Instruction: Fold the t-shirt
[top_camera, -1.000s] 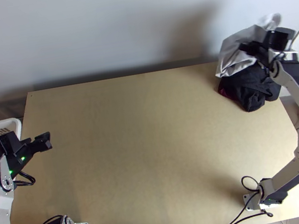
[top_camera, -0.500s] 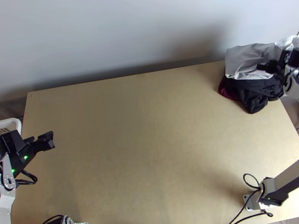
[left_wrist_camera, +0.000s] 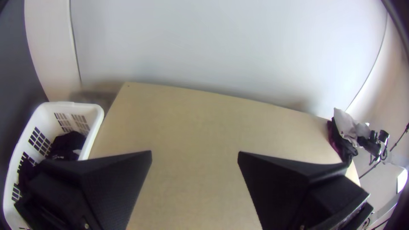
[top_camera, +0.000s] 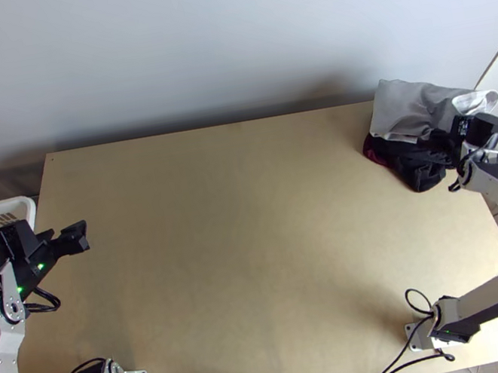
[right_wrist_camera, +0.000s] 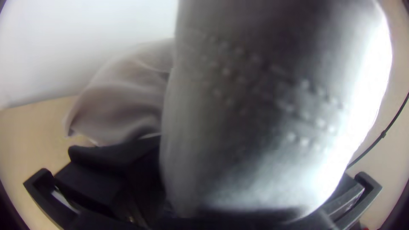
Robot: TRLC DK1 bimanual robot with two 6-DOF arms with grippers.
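Observation:
At the table's far right corner in the top view, my right gripper (top_camera: 457,132) is opening on a bunched grey-white shirt (top_camera: 412,104), which lies over a black and maroon cloth pile (top_camera: 415,168). Close before the camera in the right wrist view, the grey fabric (right_wrist_camera: 255,106) bulges up and hides much of my right gripper (right_wrist_camera: 204,208). Over the table's left side, my left gripper (top_camera: 78,238) holds nothing; in the left wrist view, the fingers of my left gripper (left_wrist_camera: 194,164) stand wide apart, far from the shirt (left_wrist_camera: 344,123).
A white basket (left_wrist_camera: 96,127) with dark cloth in it stands beside the table's left edge. The bare wooden table (top_camera: 255,223) stretches between the arms, with a pale wall (top_camera: 209,40) behind it. Black cables (top_camera: 399,354) run along the near edge.
My right gripper has come down and nearer, first swinging right and then back left, with the grey shirt. That shirt has dropped lower over the dark pile. The left arm has barely moved.

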